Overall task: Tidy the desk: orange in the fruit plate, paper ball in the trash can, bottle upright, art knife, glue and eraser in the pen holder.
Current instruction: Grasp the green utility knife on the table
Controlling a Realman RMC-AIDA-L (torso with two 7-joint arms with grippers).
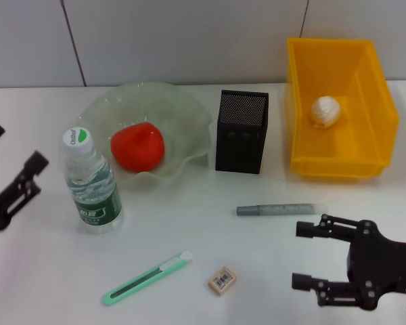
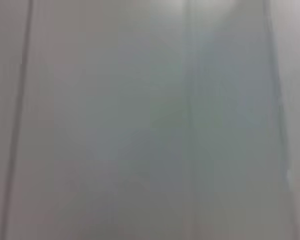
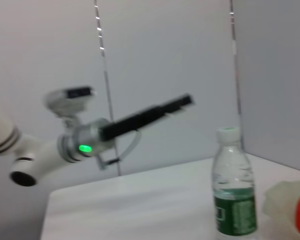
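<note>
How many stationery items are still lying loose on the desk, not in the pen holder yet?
3. The art knife lies near the front, the eraser just to its right, and the glue in front of the pen holder. The holder's inside isn't visible.

Materials and finishes
Clear glossy plastic bottle (image 1: 93,183); translucent wavy plate (image 1: 183,115); black mesh holder (image 1: 242,132); smooth white surface (image 1: 189,237).

An orange (image 1: 137,145) sits in a clear wavy glass plate (image 1: 189,112), upper centre. Left of it, a water bottle (image 1: 91,183) stands upright (green label, white cap). A black mesh pen holder (image 1: 241,132) stands centre. A crumpled paper ball (image 1: 325,112) lies in the yellow bin (image 1: 379,101), upper right. A grey glue stick (image 1: 277,209), green art knife (image 1: 147,277) and eraser (image 1: 221,280) lie flat below.
</note>
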